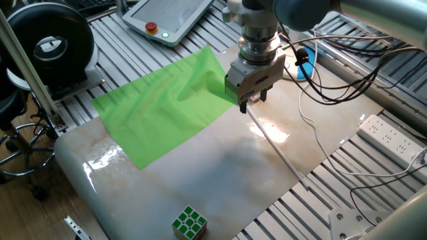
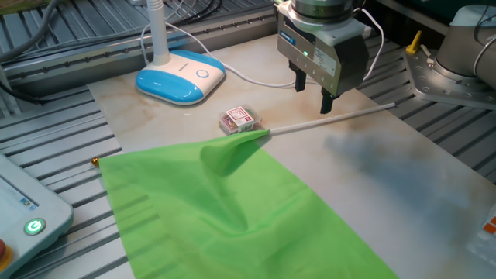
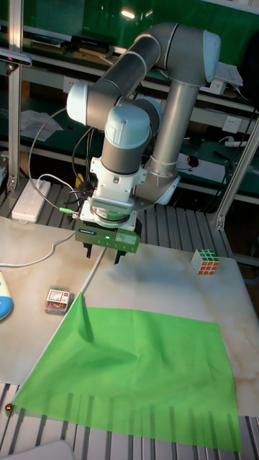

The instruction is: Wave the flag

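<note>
Pale marble table (image 2: 403, 194) with the flag (image 2: 232, 217) lying flat on it.
From left to right: the green sheet is spread out, its white stick (image 2: 333, 120) reaches right, and the gripper (image 2: 312, 91) hangs above the stick with jaws apart, holding nothing. I think a slightly misaligned descent could push the thin stick away.

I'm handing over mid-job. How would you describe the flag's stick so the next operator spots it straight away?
Start at the big bright green flag spread flat over the table. From the corner nearest the small red and white box, a long thin white stick runs out across the bare tabletop, passing under the open gripper. Unlike the white cables nearby, it is perfectly straight.
</note>
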Controlling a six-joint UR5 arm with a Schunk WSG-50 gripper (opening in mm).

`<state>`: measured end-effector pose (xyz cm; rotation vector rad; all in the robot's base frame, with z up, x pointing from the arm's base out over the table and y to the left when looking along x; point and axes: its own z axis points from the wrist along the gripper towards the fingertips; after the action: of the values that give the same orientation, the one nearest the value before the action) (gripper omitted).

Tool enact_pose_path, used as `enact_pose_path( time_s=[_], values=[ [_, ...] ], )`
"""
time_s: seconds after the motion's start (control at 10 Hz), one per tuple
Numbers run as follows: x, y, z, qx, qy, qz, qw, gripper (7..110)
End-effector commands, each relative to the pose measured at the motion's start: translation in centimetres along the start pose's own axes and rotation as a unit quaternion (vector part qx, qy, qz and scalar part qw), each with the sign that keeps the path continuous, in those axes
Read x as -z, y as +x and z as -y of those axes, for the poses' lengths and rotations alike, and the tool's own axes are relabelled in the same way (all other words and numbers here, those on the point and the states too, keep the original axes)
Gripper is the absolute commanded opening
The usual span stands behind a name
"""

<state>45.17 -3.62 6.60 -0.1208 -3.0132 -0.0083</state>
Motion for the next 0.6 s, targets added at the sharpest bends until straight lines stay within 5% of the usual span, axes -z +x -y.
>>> enact_pose_path(
  time_s=[0.0, 0.5],
  values=[
    [-0.9, 0.3, 0.4, -0.002, -0.013, 0.000, 0.9999, 66],
    [-3.3, 0.9, -0.7, -0.022, -0.029, 0.003, 0.9993, 66]
  ],
)
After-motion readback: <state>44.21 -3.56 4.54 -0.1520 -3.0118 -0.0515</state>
